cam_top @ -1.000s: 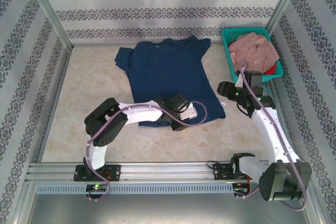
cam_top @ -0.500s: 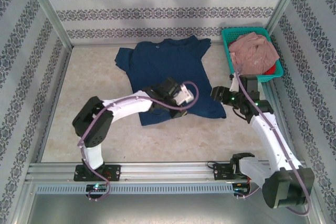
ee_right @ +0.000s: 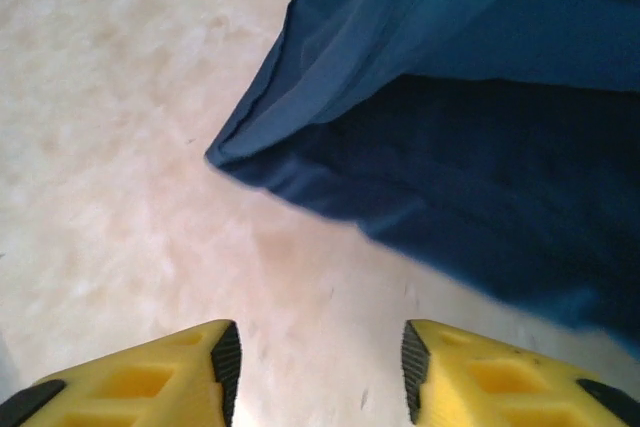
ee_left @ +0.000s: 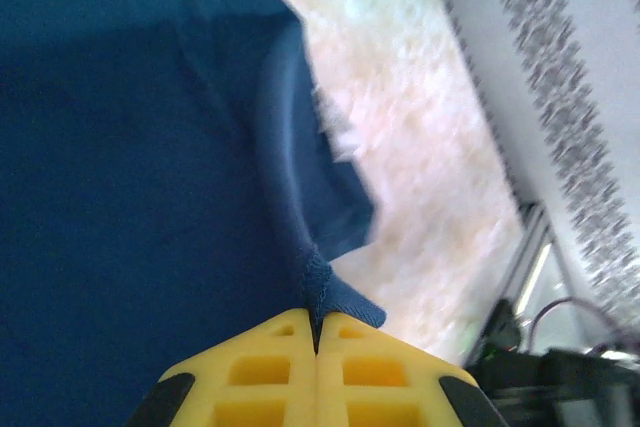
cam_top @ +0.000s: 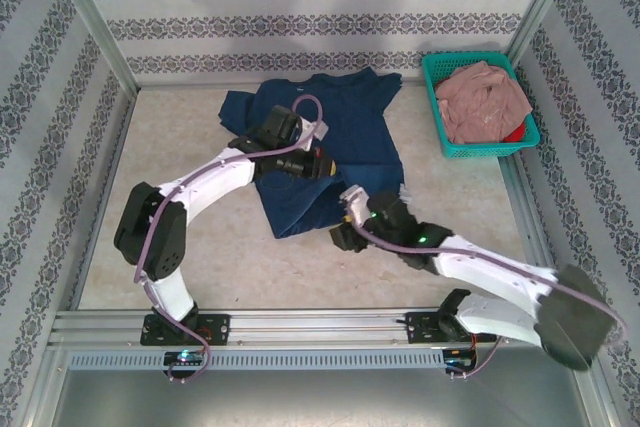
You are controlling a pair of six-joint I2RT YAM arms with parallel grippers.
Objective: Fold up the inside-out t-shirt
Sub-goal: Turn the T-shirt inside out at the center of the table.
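Navy t-shirt hem is folding collarward, clamped in the left end effector; the right end effector, apart, is swinging in.

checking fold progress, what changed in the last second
The left claw shut on the near hem of the dark navy cloth t-shirt and carried it toward the collar. The right claw, open, swung from the teal plastic basket to the shirt's near edge. Basket unmoved.

T-shirt left of basket
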